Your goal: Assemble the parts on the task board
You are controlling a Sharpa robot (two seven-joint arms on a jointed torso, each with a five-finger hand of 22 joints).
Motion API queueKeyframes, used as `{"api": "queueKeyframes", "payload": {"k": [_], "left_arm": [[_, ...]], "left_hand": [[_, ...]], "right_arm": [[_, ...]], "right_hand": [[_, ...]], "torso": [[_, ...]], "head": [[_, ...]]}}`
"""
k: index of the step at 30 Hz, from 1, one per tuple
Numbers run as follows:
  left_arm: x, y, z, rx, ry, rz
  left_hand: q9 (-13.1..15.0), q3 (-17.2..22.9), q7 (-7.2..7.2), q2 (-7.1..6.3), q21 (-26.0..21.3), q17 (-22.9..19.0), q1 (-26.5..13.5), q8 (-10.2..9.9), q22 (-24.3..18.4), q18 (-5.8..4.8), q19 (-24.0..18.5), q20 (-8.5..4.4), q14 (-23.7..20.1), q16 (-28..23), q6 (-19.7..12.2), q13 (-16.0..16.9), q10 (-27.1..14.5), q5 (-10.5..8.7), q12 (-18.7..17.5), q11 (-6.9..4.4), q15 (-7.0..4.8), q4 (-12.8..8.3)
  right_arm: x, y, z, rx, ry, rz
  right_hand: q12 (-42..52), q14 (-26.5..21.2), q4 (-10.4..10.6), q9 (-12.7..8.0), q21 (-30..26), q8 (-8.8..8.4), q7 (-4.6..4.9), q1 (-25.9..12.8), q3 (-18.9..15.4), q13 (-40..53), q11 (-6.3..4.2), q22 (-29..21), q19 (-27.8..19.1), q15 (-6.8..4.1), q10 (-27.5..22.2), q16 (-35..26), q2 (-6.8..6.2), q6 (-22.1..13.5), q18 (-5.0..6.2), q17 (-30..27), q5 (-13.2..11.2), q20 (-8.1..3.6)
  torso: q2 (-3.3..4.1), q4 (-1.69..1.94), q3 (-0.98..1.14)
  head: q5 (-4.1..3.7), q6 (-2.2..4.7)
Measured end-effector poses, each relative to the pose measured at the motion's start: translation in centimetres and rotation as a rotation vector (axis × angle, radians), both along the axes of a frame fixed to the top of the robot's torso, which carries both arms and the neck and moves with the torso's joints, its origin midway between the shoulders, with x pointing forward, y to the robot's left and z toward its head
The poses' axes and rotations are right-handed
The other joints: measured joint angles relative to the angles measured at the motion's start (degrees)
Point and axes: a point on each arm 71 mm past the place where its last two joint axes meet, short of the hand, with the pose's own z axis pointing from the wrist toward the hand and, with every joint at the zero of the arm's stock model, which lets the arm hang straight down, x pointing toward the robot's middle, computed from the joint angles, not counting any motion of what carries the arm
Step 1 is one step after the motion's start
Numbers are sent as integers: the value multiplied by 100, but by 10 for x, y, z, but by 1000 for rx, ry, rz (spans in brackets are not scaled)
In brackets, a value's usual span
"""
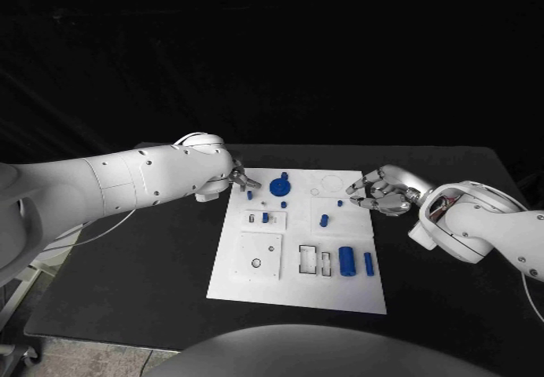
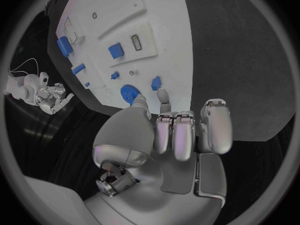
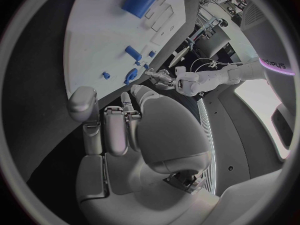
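The white task board (image 1: 259, 275) lies in the middle of the black table. Standing in it are a blue gear (image 1: 280, 187), small blue pegs (image 1: 325, 220), a thick blue cylinder (image 1: 347, 261) and a thin one (image 1: 369, 264). My left hand (image 1: 238, 179) hovers at the board's far left corner, holding nothing; its thumb and forefinger (image 2: 164, 97) reach apart toward the gear (image 2: 130, 92), the other fingers folded. My right hand (image 1: 380, 192) hangs at the board's right edge, fingers curled in on nothing. The right wrist view shows the board (image 3: 106, 40) ahead of those curled fingers (image 3: 115, 125).
Bare black tabletop (image 1: 136, 267) surrounds the board on both sides. A raised square plate (image 1: 259, 255) with a small hole and two rectangular slots (image 1: 308, 259) take up the board's near half. A white cable hangs from my left arm.
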Motion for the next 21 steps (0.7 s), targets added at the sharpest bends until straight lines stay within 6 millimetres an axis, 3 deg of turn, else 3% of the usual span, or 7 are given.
{"api": "queueKeyframes", "payload": {"k": [21], "left_arm": [[-1, -1, -11, 5, 32, 1]], "left_hand": [[19, -16, 0, 19, -45, 0, 125, -13, -1, 1, -41, 0, 0, 0, 0, 1, 0, 64, 0, 0, 0, -16]], "right_arm": [[-1, -1, -1, 3, 8, -1]], "right_hand": [[-14, 0, 0, 0, 0, 0, 0, 0, 0, 0, 9, -1, 0, 0, -9, 0, 0, 0, 0, 0, 0, 0]], "torso": [[0, -5, 3]], "head": [[-10, 0]]}}
